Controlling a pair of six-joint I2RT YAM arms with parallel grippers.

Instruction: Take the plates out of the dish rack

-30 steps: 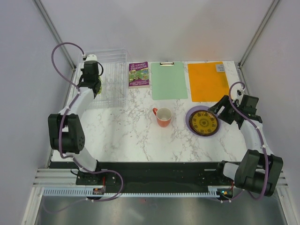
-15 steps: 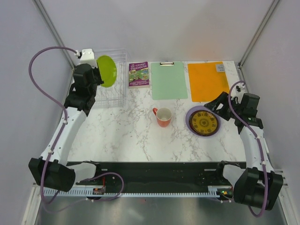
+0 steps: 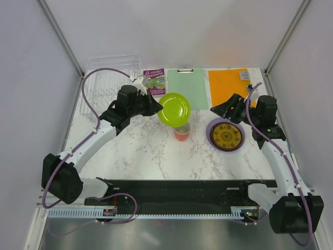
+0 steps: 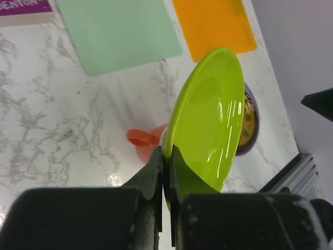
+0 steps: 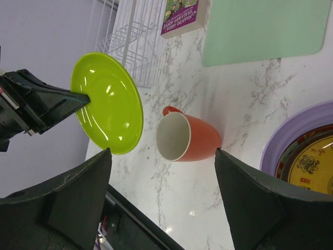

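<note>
The left gripper point(image 4: 166, 156) is clamped on the rim of the lime green plate point(image 3: 174, 109), jaws closed to the rim's thickness. The plate is held tilted in the air above the table centre, just over the far side of the orange mug point(image 3: 181, 133). The right gripper point(image 3: 221, 108) is spread wide and holds nothing. It hovers at the far-left edge of the lavender plate point(image 3: 212, 136), which carries the dark yellow-patterned plate point(image 3: 226, 136).

The table point(image 3: 140, 151) is white marble-patterned, enclosed by pale grey walls. The dish rack point(image 3: 106, 86) stands at the far left. Right of it lie a purple book point(image 3: 154, 82), a green clipboard point(image 3: 187, 88) and an orange mat point(image 3: 230, 89).

The book cover shows "ENTON" in the left wrist view.
</note>
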